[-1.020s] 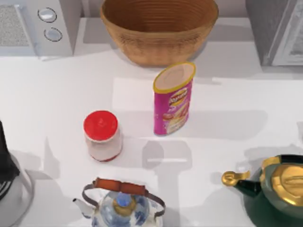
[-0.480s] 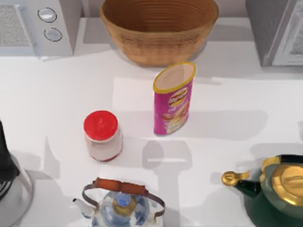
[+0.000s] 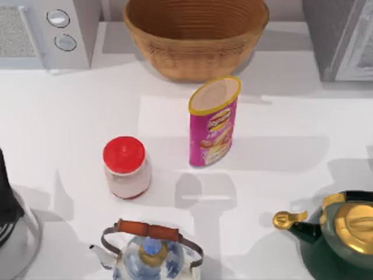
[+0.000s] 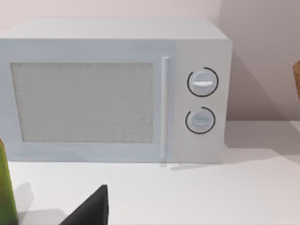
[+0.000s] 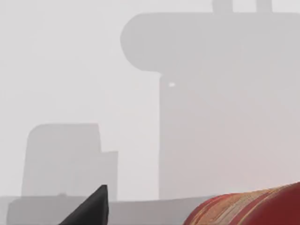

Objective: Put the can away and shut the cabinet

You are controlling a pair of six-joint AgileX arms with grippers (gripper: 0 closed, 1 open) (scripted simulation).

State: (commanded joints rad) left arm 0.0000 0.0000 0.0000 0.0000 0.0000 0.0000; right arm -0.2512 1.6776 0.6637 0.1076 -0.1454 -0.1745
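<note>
Nothing on the bench has shifted since the earlier frames; the one change is a soft shadow at the top view's right edge, just above the green kettle, which has slid and spread, so I judge the right arm is travelling somewhere off that edge. Taking the chip can as landmark and going near to far: nearest the camera, below and left of the can, sits the blue-and-white teapot, with the green kettle below and to its right. A red-lidded jar stands just left of the can and a little nearer. The can itself is upright at mid-bench, untouched, with nothing around it. Behind it, close but apart, is the wicker basket; far left of the can is the microwave, and far right a grey cabinet whose door I cannot read as open or shut. A dark arm link rises at the left edge, below the microwave. Neither set of jaws is visible enough to say how far open it is or whether it holds anything. By my reading the task has barely begun: the can is yet to be grasped.
</note>
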